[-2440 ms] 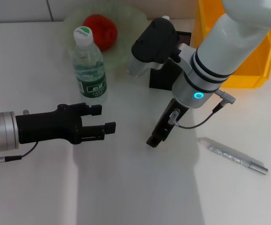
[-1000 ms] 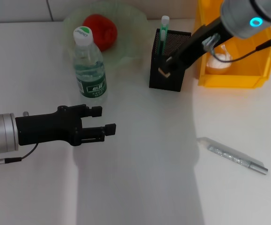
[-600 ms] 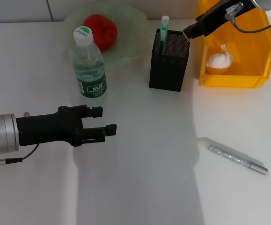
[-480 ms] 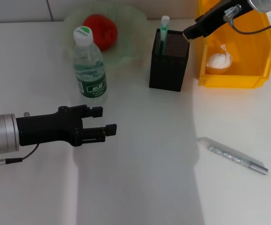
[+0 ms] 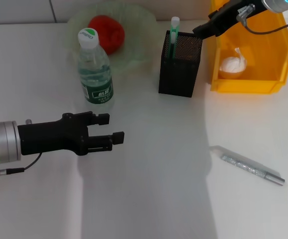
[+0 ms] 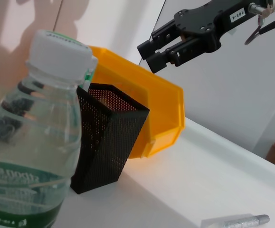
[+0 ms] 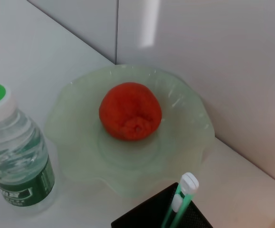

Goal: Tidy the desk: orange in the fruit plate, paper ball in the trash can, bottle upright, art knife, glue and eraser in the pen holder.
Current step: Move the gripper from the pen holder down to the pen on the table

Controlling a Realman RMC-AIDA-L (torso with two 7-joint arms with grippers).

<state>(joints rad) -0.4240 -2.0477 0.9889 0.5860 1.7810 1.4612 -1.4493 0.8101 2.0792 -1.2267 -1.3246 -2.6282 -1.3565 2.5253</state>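
an orange (image 7: 130, 111) is sitting in the middle of a pale green fruit plate (image 7: 75, 156) with a wavy rim, on a white desk (image 7: 18, 57) beside a pale wall (image 7: 199, 52). a water bottle (image 7: 14, 152) with a white and green cap and a green label is standing upright just beside the plate's rim. a green and white glue stick (image 7: 181, 199) is poking up out of the black mesh pen holder (image 7: 142, 216) near the plate.

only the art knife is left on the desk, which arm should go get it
Right, probably. The art knife lies on the robot's right side of the desk, and the right claw hangs open above the pen holder. The left claw would have to cross over.
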